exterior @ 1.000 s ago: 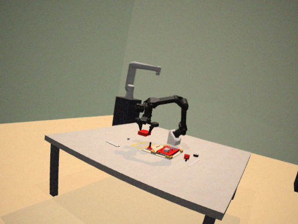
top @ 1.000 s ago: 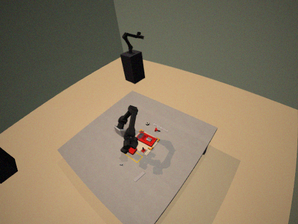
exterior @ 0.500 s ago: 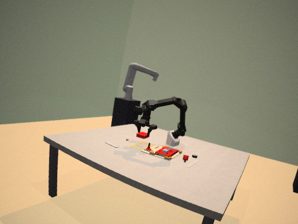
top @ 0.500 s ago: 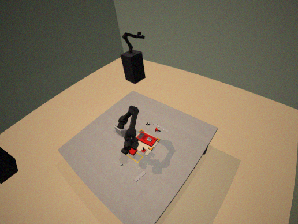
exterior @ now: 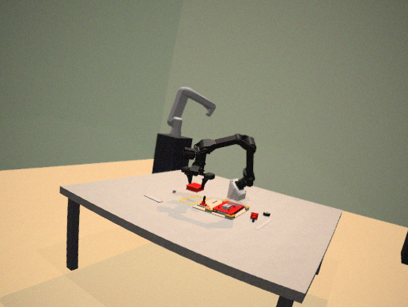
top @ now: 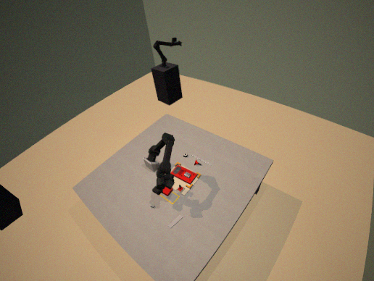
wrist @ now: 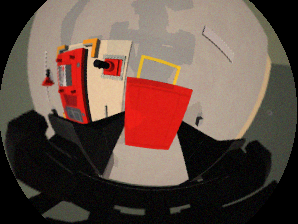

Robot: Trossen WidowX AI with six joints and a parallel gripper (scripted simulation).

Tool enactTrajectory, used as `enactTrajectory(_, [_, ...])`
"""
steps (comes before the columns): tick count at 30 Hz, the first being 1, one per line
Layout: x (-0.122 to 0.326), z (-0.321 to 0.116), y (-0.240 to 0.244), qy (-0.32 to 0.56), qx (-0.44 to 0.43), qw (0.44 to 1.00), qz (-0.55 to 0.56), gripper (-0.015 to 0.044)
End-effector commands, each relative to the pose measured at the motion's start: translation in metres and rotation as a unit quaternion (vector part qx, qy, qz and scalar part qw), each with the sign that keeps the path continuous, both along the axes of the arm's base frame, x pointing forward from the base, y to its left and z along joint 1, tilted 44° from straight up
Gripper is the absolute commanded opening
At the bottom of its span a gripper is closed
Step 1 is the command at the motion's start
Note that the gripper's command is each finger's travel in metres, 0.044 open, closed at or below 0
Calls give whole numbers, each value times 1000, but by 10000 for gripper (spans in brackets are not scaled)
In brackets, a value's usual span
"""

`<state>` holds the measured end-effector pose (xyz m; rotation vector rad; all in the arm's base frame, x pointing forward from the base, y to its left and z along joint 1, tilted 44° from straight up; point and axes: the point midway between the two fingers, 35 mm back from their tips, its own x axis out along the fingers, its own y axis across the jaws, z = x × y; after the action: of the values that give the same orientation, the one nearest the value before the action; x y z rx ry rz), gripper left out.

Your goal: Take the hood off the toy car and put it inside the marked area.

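The hood, a red block (top: 167,190) (exterior: 194,187) (wrist: 157,114), is up in the air between the fingers of my gripper (exterior: 196,186) (wrist: 152,117), which is shut on it. In the top view the arm partly hides it. The marked area, a yellow outline (top: 176,200) (exterior: 187,202) (wrist: 161,62), lies on the table below; in the wrist view the hood covers its near side. The toy car's red body (top: 192,178) (exterior: 218,207) (wrist: 71,99) sits beside the area, with orange corner pieces around it.
A black stick on a red base (top: 180,188) (exterior: 204,202) (wrist: 112,66) stands on the cream plate between body and area. A pale strip (top: 175,221) (exterior: 153,198) (wrist: 218,44) and a tiny dark piece (top: 152,206) (exterior: 174,191) (wrist: 199,120) lie beyond. A red piece (top: 197,163) (exterior: 254,216) lies past the car.
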<state>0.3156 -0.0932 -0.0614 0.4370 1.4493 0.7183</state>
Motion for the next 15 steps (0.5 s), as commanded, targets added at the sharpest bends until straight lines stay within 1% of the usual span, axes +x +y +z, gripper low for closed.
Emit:
enactTrajectory(1, [0,-3,3,0,2,1000,-4,0])
enactTrajectory(15, [0,-11,10,0,2,1000,-4,0])
